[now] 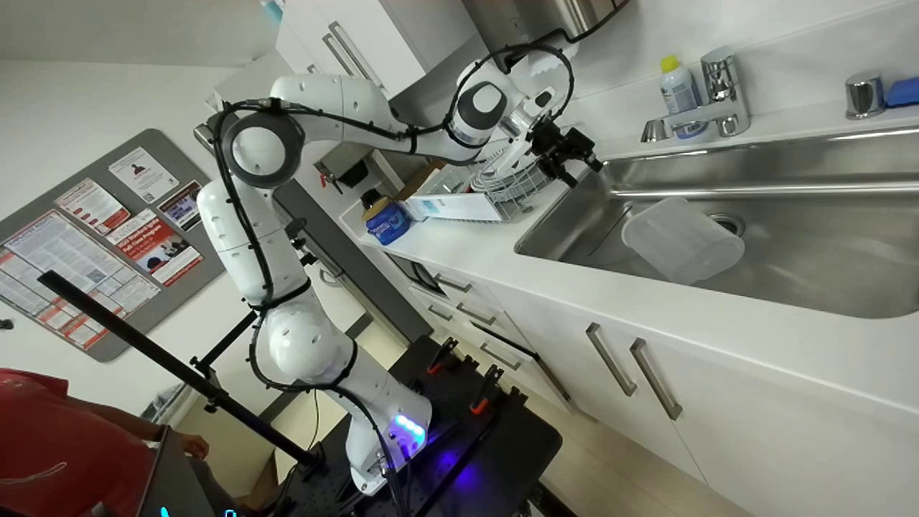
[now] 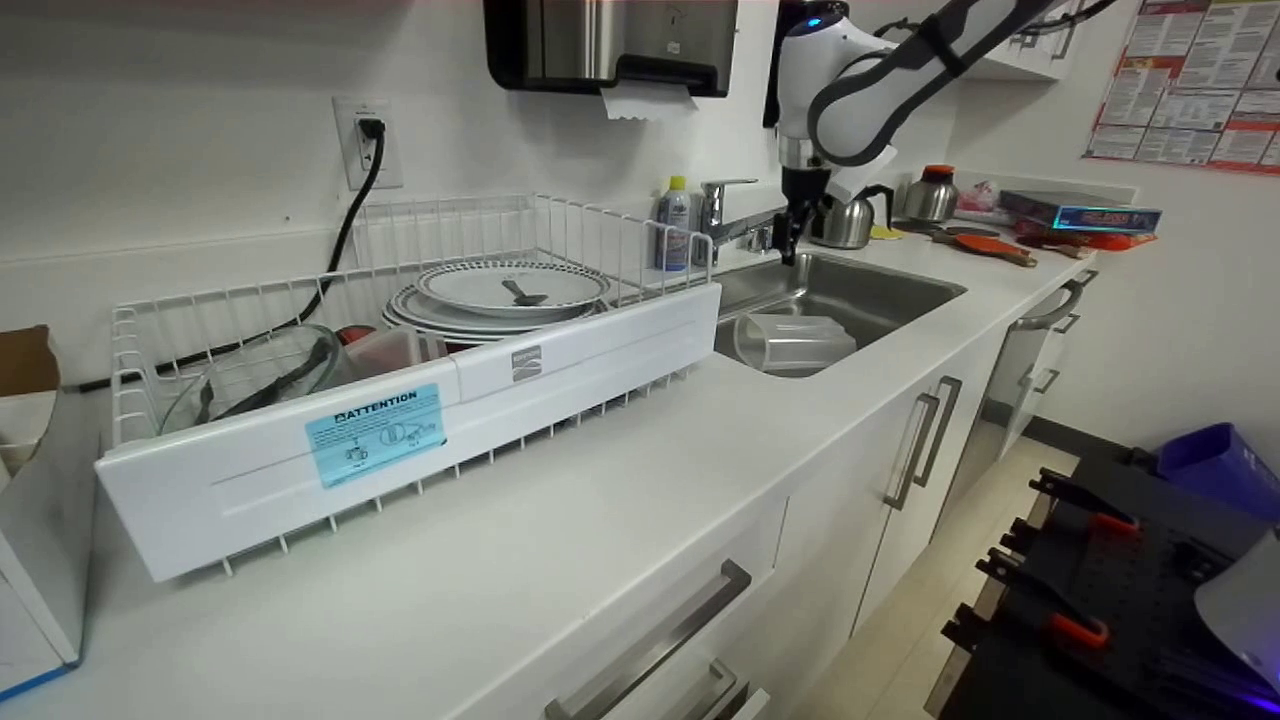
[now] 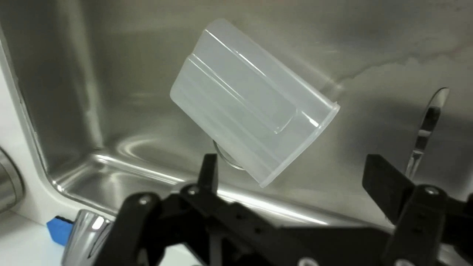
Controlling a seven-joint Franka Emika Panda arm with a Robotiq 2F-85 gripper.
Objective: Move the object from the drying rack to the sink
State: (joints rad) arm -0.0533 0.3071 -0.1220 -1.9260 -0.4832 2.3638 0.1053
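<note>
"Translucent plastic container (image 3: 255,103): where does it lie relative to your gripper (image 3: 291,168)?"

"On its side on the floor of the sink (image 1: 826,248), lower than your gripper and apart from it. In the wrist view you see its rimmed end nearer the fingers (image 3: 386,184) than its opposite end; part of the drain (image 3: 229,160) shows at its edge."

"Finger state?"

"Spread. You have a wide gap between the two fingers."

"Drying rack (image 2: 490,405)?"

"On the counter (image 2: 600,480), beside the sink, in both exterior views. In an exterior view you see stacked plates (image 2: 480,285) in it."
</note>
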